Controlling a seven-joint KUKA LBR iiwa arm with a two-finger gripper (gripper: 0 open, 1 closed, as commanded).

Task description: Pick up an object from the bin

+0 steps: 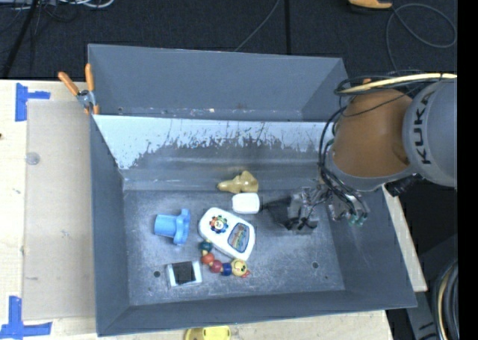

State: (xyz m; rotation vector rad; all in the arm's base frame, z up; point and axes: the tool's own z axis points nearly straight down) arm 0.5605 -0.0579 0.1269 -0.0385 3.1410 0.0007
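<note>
The gripper is down near the floor of the grey metal bin, below the arm's rounded orange cover. How far it is open cannot be told, and nothing can be seen in its grasp. Thin cables loop around its wrist.

On the gripper's side away from the arm is a small matte black shape. Whether it is part of the gripper, touches it or is separate from it cannot be told.

Just past the black shape sits a smooth white block with rounded corners. Beyond that block, toward the bin's back wall, is a tan, knobbly figure.

Farther from the gripper, toward the front wall, lies a glossy white toy phone, oval in shape with coloured buttons on its face. A short string of round beads in red, blue and yellow curls against the phone's front edge.

Well apart from the gripper, past the phone, are a blue plastic piece with a flared end and a flat square card with a dark face and pale rim.

The bin floor is dull and speckled.
</note>
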